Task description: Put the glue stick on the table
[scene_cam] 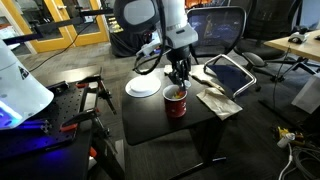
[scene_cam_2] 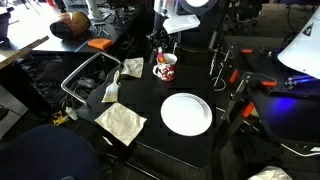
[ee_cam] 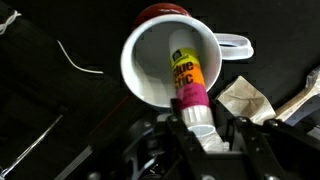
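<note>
One dark table is carrying one white plate and one red-and-white mug. One glue stick, with a yellow, orange and purple label, is standing inside the mug, and the gripper is pinching its white end.

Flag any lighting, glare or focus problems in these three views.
Wrist view: the glue stick label reads fairly sharp inside the brightly lit cup, but the gripper at the bottom is dark and soft. In both exterior views the black table swallows detail, the white plate looks nearly blown out, and a blue glow tints one edge.
</note>
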### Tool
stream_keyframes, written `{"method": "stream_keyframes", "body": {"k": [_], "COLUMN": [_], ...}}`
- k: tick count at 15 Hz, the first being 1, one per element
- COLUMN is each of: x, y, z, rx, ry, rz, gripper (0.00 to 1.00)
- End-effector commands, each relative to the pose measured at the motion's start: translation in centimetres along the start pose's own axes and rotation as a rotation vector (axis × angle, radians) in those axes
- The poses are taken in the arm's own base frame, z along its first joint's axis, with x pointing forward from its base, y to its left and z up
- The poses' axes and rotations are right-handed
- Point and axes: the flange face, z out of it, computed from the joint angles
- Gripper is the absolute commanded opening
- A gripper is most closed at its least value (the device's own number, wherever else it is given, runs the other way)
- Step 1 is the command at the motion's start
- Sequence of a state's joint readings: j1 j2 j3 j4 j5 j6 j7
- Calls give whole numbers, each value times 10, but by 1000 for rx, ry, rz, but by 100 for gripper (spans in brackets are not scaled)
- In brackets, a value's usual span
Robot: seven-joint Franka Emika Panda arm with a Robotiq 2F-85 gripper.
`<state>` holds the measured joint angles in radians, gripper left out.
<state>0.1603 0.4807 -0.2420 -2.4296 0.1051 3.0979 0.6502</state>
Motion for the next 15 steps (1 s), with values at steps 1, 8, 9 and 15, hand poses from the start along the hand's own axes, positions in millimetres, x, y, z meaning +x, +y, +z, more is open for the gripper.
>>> {"method": "stream_keyframes", "body": {"k": [1, 8, 9, 15], "x": [-5, 2, 4, 9], "y": [8, 19, 20, 9], "z": [-34, -87, -94, -131], "rx": [37, 72, 80, 143], "ry": [41, 116, 127, 173], "rz": [-8, -17, -26, -110], "gripper": [10, 10, 10, 10]}}
